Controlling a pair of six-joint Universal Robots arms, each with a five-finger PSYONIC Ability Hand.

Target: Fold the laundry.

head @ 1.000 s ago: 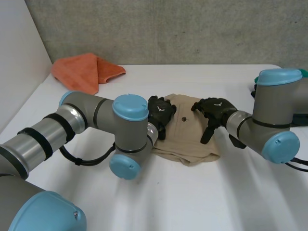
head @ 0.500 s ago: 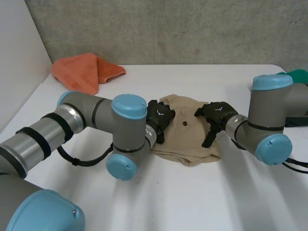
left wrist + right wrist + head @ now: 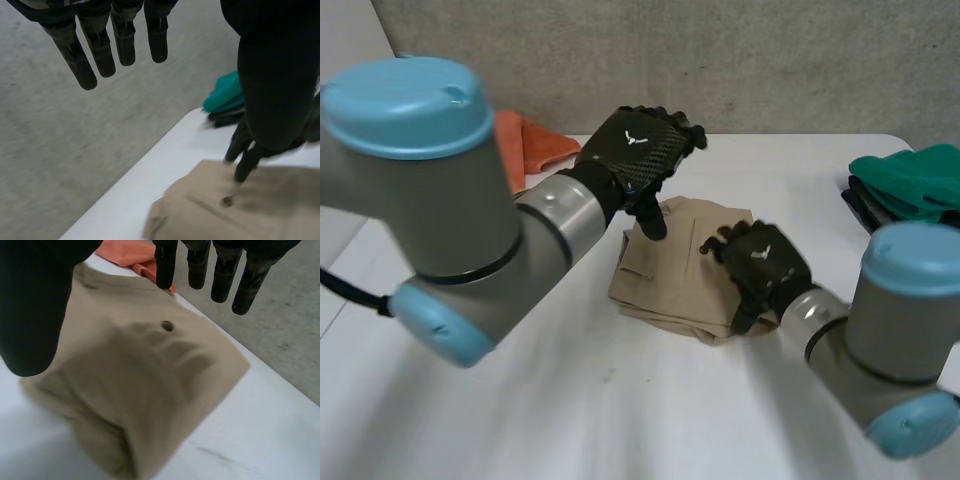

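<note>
- Laundry at the middle of the tabletop (image 3: 620,420): a tan garment (image 3: 670,280) lies doubled into a compact, roughly square bundle. Its layers show along the near edge, and a button (image 3: 167,326) faces up.
- The left hand (image 3: 638,150) hangs above the bundle's far left part, clear of the fabric. Its fingers are straight, the thumb stands apart, and it holds nothing.
- The right hand (image 3: 760,265) is over the bundle's right side, fingers straight and spread from the thumb, with no fabric between them. I cannot tell whether it touches the fabric.
- An orange cloth (image 3: 535,140) lies in a loose heap near the far left corner of the tabletop, well apart from both hands.
- A green cloth (image 3: 910,180) sits at the right edge, on top of a dark piece (image 3: 860,205).
- Progress, as I judge it: the tan garment looks folded, though lumpy and slightly askew at the near right, so it may want smoothing or squaring.
- The orange cloth looks unfolded and is probably left to do. Whether the green pile is finished or waiting, I cannot tell.
</note>
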